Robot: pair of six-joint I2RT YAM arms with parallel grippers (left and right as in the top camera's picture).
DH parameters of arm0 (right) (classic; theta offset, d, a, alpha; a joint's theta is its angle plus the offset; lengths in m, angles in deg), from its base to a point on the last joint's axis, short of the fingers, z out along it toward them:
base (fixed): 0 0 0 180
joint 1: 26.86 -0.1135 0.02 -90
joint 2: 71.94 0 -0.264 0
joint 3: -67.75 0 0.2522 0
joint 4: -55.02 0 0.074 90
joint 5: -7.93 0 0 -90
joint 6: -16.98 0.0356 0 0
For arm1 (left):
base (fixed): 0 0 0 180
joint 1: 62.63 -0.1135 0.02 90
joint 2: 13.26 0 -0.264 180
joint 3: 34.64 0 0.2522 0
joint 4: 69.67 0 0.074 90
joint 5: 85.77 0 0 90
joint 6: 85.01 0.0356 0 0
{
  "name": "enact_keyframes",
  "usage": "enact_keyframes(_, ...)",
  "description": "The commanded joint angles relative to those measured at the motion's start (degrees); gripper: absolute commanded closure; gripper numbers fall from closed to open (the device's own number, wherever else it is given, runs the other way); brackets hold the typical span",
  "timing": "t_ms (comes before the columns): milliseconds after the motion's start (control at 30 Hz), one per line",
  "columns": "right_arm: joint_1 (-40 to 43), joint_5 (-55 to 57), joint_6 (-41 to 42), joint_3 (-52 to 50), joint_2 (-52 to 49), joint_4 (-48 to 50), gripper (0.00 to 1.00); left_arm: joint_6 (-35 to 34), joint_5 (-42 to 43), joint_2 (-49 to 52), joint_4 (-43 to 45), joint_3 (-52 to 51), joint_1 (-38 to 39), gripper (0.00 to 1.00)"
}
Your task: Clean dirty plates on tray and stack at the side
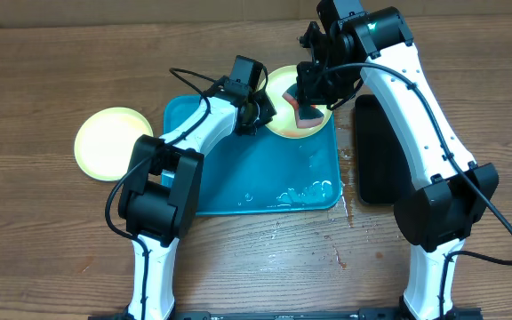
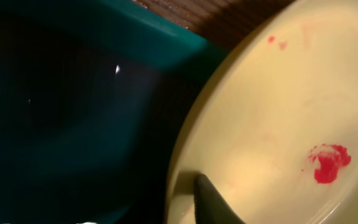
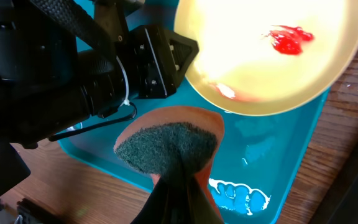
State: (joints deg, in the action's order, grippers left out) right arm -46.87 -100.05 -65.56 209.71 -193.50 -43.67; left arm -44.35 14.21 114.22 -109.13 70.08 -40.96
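A cream plate (image 1: 283, 93) with a red sauce smear (image 2: 329, 163) lies over the far right corner of the turquoise tray (image 1: 238, 178). My left gripper (image 1: 263, 111) is closing on the plate's left rim; one dark finger (image 2: 213, 205) lies on its upper face and the other is hidden underneath. My right gripper (image 3: 182, 177) is shut on an orange sponge (image 3: 166, 146) with a dark green scouring face. It holds the sponge well above the plate. A second cream plate (image 1: 112, 142) rests on the table left of the tray.
A narrow black tray (image 1: 376, 151) lies on the table right of the turquoise tray, under my right arm. A water puddle (image 1: 309, 191) sits in the turquoise tray's near right corner, and drops (image 1: 345, 209) wet the wood beside it.
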Motion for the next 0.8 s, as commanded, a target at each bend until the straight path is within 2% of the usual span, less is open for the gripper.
enact_keyframes(0,0.15,-0.07,-0.02,0.44,0.26,0.2,0.96,-1.7,-1.16,3.02,-0.59,-0.24,-0.26,0.96)
enact_keyframes(100,0.15,-0.07,-0.02,0.44,0.26,0.13,0.96,-1.6,-0.83,2.97,-0.63,-0.09,-1.14,0.96)
enact_keyframes(200,0.15,-0.09,0.0,0.44,0.24,0.13,0.96,1.86,1.16,2.19,-0.81,-0.02,-2.64,0.96)
enact_keyframes(367,0.15,-0.11,0.0,0.44,0.24,0.11,0.96,14.53,1.6,-1.53,-7.67,-0.02,-6.58,0.96)
enact_keyframes(567,-0.37,-0.15,0.37,0.44,-0.68,0.22,0.96,34.6,1.68,-4.63,-22.4,-0.02,-10.97,0.96)
enact_keyframes(767,-2.67,-0.11,3.37,0.26,-2.89,0.87,0.96,44.7,2.91,-4.59,-31.26,-0.09,-12.07,0.96)
